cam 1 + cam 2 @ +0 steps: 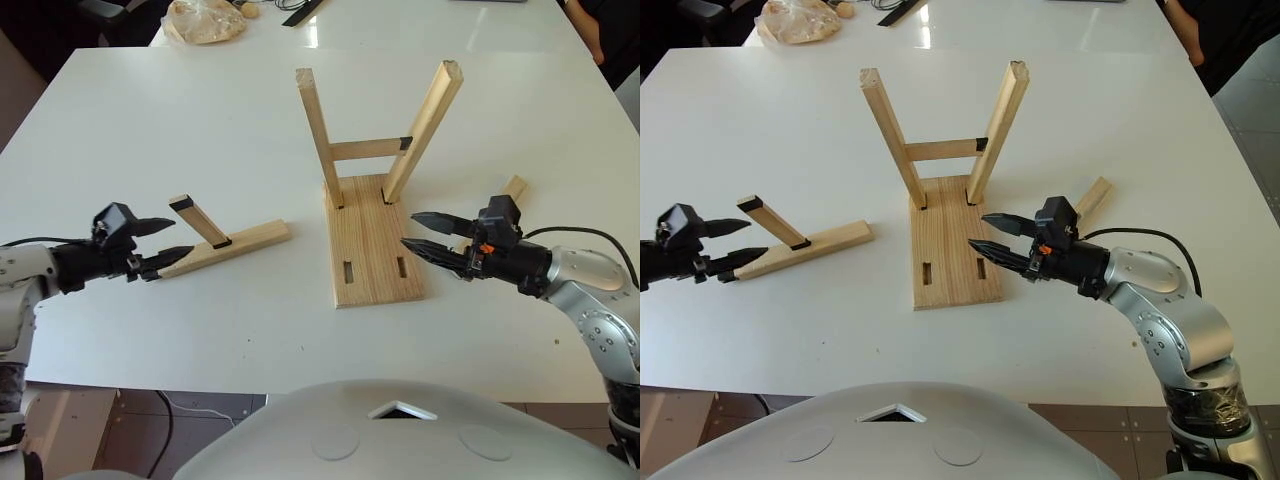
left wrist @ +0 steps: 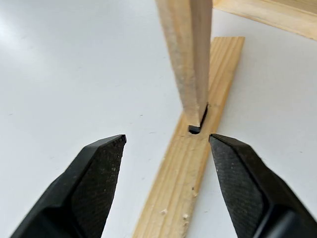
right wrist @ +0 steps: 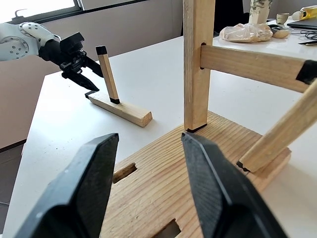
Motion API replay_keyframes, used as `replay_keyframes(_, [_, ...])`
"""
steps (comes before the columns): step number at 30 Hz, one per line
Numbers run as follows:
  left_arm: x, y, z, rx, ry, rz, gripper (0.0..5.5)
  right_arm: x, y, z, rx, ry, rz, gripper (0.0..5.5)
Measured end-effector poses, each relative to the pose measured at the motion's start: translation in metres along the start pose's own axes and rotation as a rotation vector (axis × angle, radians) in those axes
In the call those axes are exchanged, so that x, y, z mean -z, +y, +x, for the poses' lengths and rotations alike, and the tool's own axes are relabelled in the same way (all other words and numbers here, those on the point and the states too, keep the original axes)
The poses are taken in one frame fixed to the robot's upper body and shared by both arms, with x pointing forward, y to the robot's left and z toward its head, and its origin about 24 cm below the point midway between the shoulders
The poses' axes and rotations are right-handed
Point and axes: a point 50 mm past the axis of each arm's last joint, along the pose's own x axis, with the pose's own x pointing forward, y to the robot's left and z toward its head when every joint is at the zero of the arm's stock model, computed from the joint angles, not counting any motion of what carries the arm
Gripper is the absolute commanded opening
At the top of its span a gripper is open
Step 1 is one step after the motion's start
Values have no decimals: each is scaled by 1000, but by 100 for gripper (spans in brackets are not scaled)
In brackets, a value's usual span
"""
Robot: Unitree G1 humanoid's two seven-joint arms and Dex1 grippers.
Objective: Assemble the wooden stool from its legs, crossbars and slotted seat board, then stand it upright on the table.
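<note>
Leg (image 1: 240, 242) end between spread left pincer (image 1: 183, 236) | seat board (image 1: 370, 255) under right pincer (image 1: 408, 229)

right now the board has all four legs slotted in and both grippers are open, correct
Not all four: only two legs stand in the board, and its two near slots are empty, as the left eye view shows. The left gripper and right gripper are open.

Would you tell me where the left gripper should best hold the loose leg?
Probably the leg at its black-taped end nearest the left gripper, approached low along the table from the robot's left: the leg lies flat, and the crossbar stands up from its middle.
</note>
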Motion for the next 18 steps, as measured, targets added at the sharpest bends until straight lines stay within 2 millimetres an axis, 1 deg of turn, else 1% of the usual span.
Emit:
replay_keyframes(2, [2, 4, 3, 35, 10, 12, 312, 0, 0, 1, -5, 1, 1, 238])
replay_keyframes(6, [-1, 14, 4, 62, 14, 46, 312, 1, 0, 3, -25, 6, -2, 238])
replay_keyframes(8, [0, 20, 4, 78, 44, 66, 312, 2, 1, 4, -34, 9, 2, 238])
replay_keyframes(10, [3, 21, 5, 114, 73, 71, 312, 2, 0, 5, -38, 10, 1, 238])
replay_keyframes(14, [13, 15, 9, 197, 136, 94, 312, -3, -1, 5, -53, -20, 14, 238])
replay_keyframes(17, [13, 19, 12, 203, 152, 120, 312, -8, -3, 6, -58, -39, 8, 238])
replay_keyframes(18, [15, 21, 14, 193, 178, 124, 312, -8, -3, 6, -61, -40, 5, 238])
